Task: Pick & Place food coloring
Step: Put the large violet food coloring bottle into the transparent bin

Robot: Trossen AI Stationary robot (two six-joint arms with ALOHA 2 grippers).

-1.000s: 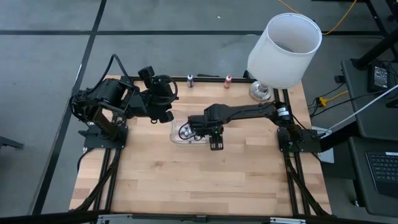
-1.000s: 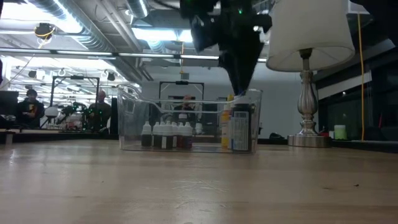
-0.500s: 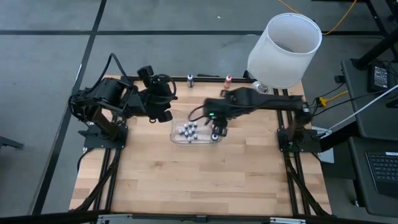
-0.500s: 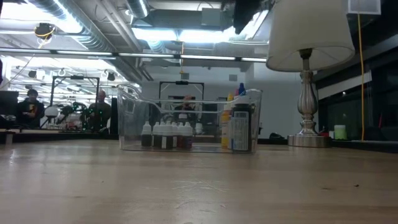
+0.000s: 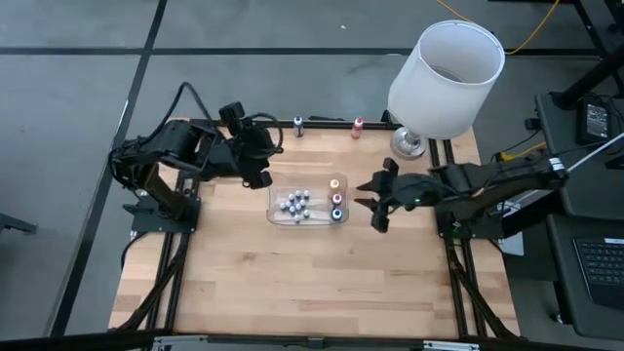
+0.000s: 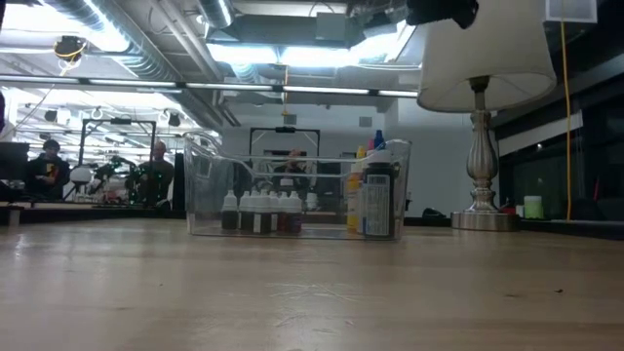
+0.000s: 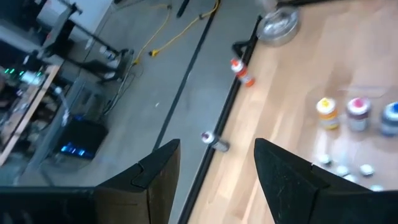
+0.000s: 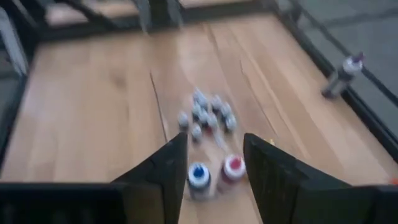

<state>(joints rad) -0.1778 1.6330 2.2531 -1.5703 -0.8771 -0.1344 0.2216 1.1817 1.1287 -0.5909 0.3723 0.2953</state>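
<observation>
Right claw [image 5: 375,203] hangs with fingers apart and empty, just beside the clear bin [image 5: 275,216]; three bottles [image 5: 337,198] stand upright inside, at the end nearest it; two bottles [image 5: 358,127] remain at the counter's far edge. Left claw [image 5: 261,162] waits, fingers apart. Advice: approach from above, centre on one cap, avoid the lamp [image 5: 444,73].

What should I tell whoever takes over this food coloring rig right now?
Left gripper: open, empty, waiting at the table's far left.
Right gripper: open, empty, raised just right of the clear bin.
Done: yellow-orange bottle, pink bottle and blue bottle stand in the bin's right end, beside a cluster of small pale-capped bottles.
Left: dark purple bottle and red bottle stand at the table's far edge.
</observation>
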